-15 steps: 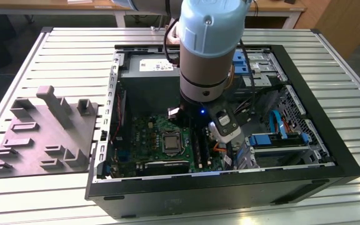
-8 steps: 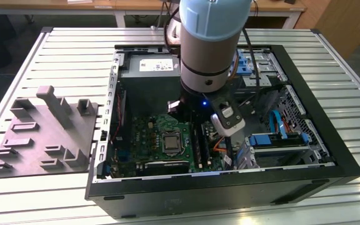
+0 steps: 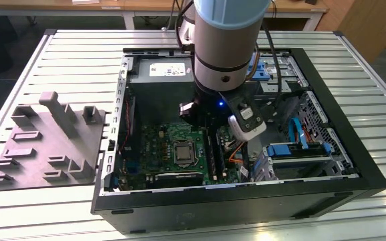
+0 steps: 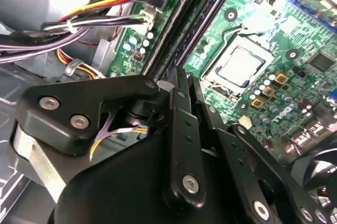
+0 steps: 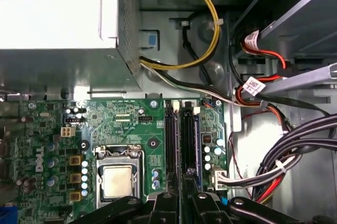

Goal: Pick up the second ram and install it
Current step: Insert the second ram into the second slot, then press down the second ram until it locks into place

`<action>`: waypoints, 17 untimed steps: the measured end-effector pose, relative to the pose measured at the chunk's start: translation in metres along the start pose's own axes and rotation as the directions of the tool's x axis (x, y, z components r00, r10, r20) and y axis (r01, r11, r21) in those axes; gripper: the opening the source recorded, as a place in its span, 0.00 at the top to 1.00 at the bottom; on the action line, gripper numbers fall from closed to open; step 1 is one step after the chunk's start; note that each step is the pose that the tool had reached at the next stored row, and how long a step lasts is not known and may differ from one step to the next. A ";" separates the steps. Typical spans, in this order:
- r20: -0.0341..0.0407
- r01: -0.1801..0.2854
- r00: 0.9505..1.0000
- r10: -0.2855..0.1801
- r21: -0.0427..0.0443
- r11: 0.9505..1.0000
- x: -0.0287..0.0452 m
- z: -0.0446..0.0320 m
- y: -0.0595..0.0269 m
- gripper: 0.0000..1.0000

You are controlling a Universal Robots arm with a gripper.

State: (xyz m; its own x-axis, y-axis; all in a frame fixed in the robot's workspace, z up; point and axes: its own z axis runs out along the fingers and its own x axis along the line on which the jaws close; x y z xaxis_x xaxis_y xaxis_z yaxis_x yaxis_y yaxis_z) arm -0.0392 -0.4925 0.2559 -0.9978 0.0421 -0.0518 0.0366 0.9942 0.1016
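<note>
The second ram (image 5: 189, 139) stands on edge in a black slot of the green motherboard (image 5: 126, 124), a thin blue strip showing along its side. It lies between the processor socket (image 5: 118, 179) and a row of pale capacitors. My gripper (image 5: 182, 203) is low inside the open computer case (image 3: 247, 201), right over that slot. In the second wrist view its black fingers (image 4: 179, 108) stand almost together, and the stick's dark edge (image 4: 202, 18) runs away from my gripper (image 4: 181, 76). In the exterior view my gripper (image 3: 210, 131) hangs under the wrist, above the slots (image 3: 213, 150).
A silver power supply (image 5: 58, 23) fills the case's far end. Bundled black, yellow and red cables (image 5: 295, 145) crowd the side beyond the slots. Blue drive brackets (image 3: 293, 148) sit towards the exterior view's right. A grey moulded fixture (image 3: 45, 145) rests on the slatted table outside.
</note>
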 end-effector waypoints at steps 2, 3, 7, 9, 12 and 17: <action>0.001 -0.002 1.000 0.002 0.014 1.000 0.0000 -0.0005 -0.0003 0.81; 0.001 -0.003 1.000 0.003 0.019 1.000 -0.0001 -0.0005 -0.0006 0.81; 0.002 -0.006 1.000 0.006 0.022 1.000 -0.0002 -0.0009 -0.0034 0.81; 0.002 -0.006 1.000 0.006 0.022 1.000 -0.0002 -0.0010 -0.0047 0.81; 0.002 -0.006 1.000 0.006 0.022 1.000 -0.0003 -0.0013 -0.0067 0.81; 0.002 -0.006 1.000 0.006 0.022 1.000 -0.0003 -0.0012 -0.0070 0.81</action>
State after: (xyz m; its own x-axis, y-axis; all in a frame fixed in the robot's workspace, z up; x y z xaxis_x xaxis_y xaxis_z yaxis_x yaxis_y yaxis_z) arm -0.0392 -0.4996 0.2565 -0.9974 0.0483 -0.0528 0.0440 0.9958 0.0801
